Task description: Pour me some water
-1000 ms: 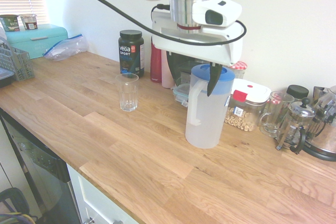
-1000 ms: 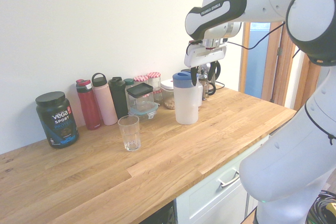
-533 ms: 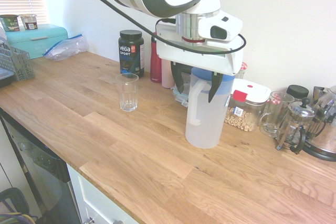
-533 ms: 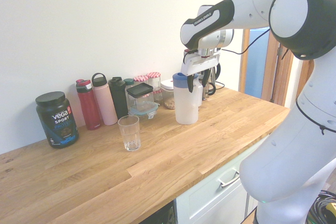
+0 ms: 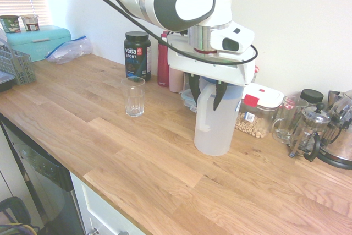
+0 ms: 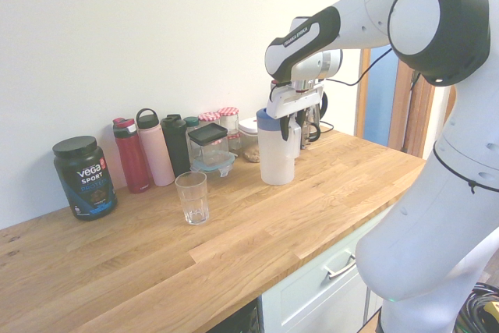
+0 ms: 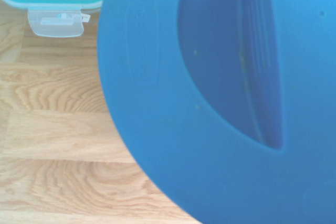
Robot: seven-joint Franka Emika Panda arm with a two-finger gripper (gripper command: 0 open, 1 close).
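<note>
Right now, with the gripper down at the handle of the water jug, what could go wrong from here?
1. The gripper sits at the side handle, not the blue lid, so the tall jug may slip or swing once lifted.
2. The lid may come off when the jug is tipped.
3. The glass stands apart; carrying the jug there risks spilling on the wooden counter.

Frosted-white jug [image 5: 215, 127], blue lid [image 7: 210, 98]

A home kitchen: a long oiled-wood plank worktop [image 5: 137, 158] runs along a white wall, white drawer fronts [image 6: 327, 286] below it. Against the wall on that worktop stand drink bottles [image 6: 156, 148], a glass French press [image 5: 308, 130] and a turquoise metal bread bin [image 5: 38, 41].
</note>
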